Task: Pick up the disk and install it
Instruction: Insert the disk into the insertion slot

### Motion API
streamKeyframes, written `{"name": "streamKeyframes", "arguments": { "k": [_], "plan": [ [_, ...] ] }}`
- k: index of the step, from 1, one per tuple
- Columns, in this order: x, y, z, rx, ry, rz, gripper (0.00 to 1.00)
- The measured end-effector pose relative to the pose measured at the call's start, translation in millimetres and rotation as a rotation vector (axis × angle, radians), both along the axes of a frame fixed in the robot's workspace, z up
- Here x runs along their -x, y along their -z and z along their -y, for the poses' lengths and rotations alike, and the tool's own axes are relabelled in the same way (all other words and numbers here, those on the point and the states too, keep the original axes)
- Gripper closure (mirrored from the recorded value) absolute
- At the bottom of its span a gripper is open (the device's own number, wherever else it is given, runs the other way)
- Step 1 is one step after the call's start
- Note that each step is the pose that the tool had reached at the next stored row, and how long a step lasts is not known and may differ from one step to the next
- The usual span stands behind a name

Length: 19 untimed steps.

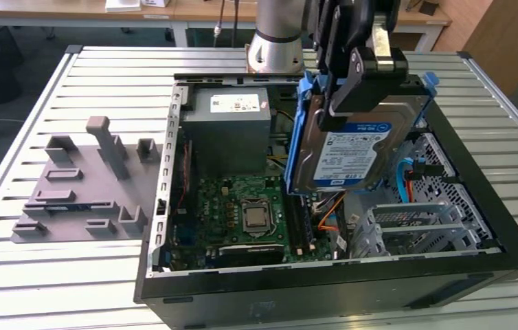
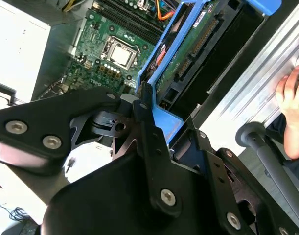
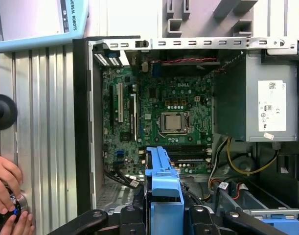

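Disk (image 1: 349,155): centre-right of the exterior view, hanging upright with its label outward, above the open case (image 1: 332,287).
Gripper (image 1: 358,96): clamped on the disk's upper edge.
Handling: likely best kept vertical, clear of the cables (image 1: 330,206) and cage (image 1: 420,227).

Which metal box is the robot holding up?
The disk with the blue-and-white label, clamped in the end effector above the computer case. The bigger grey power supply sits inside.
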<state>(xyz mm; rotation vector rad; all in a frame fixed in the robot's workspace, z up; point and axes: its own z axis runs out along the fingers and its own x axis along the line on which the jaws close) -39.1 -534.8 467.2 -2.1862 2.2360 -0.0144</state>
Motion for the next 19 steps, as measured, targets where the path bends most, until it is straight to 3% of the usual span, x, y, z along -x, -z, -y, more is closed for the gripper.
{"name": "streamKeyframes", "arguments": {
  "k": [3, 10, 19],
  "plan": [
    [0.0, 0.8, 4.0, 0.0000, 0.000, 0.0000, 0.63],
    [-0.1, 0.8, 5.2, 0.0001, 0.000, 0.0000, 0.63],
    [-0.8, 1.8, 13.8, 0.0001, 0.000, 0.0000, 0.63]
  ]
}}
